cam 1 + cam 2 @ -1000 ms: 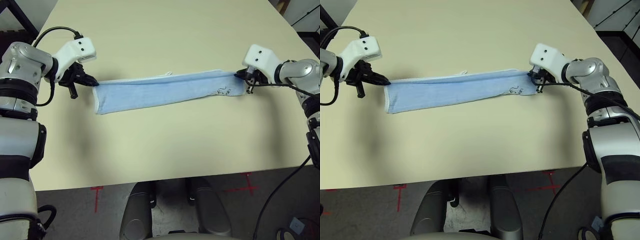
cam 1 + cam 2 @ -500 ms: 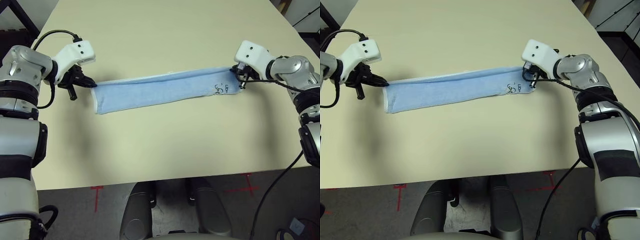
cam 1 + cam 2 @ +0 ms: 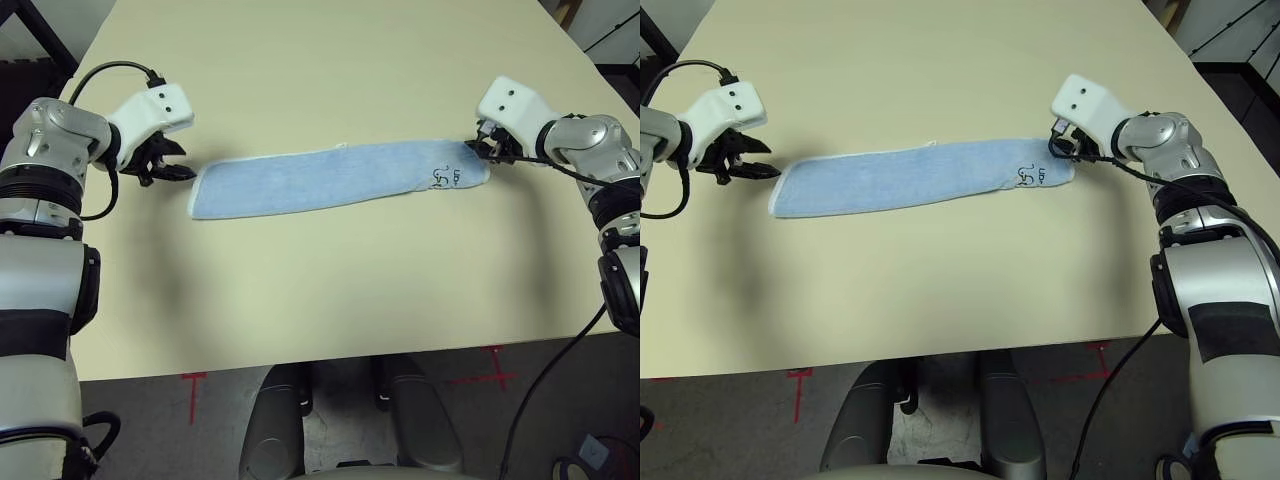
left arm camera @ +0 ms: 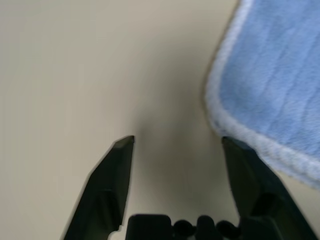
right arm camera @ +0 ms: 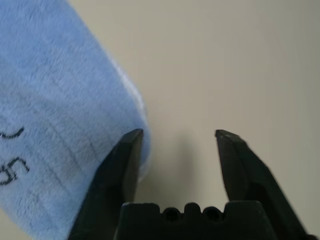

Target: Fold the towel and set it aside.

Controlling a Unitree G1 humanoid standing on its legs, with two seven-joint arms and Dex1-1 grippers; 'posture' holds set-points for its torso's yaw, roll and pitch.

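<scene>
Left gripper: ours (image 4: 177, 142) stands with its two black fingers (image 4: 112, 175) spread wide, nothing but bare table between them.
Left gripper, from the head: we see it (image 3: 172, 168) just off one short end of the towel, apart from the cloth.
Right gripper: ours (image 5: 178, 135) is spread as well, holding nothing; bare table shows between the tips.
Right gripper, from the head: it (image 3: 481, 150) sits at the other short end, just beside the corner; we cannot tell whether it touches the cloth.
Towel: the towel (image 3: 330, 179) lies flat on the table as a long, narrow light-blue strip, stretched between our two grippers.
Towel edge by the left gripper: the white stitched border (image 4: 230, 127) lies just beside one finger, outside the gap.
Towel end by the right gripper: the rounded blue end lies against the outer side of one finger (image 5: 120, 165).
Dark mark: the embroidered mark (image 3: 445, 178) sits on the end nearest our right gripper.
Table: the pale table (image 3: 330, 60) spreads out beyond both grippers.
</scene>
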